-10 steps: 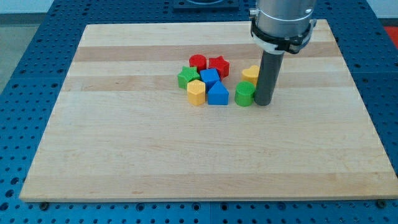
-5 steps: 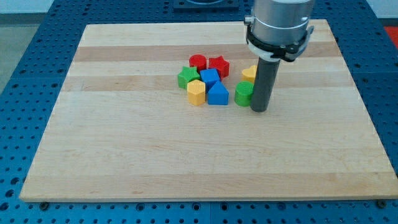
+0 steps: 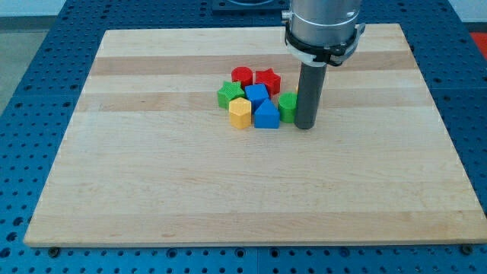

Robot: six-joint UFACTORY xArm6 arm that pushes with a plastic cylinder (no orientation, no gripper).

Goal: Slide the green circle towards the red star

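My tip (image 3: 304, 126) touching green circle (image 3: 287, 107) — blue triangle (image 3: 266, 116) beside, red star (image 3: 267, 79) beyond

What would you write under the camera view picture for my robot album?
My tip presses the green circle from the view's right, toward the red star.

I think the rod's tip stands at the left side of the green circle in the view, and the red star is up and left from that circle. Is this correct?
Not quite. In the camera view, my tip stands against the right side of the green circle, not its left. The rest holds: the red star lies up and to the left of that circle.
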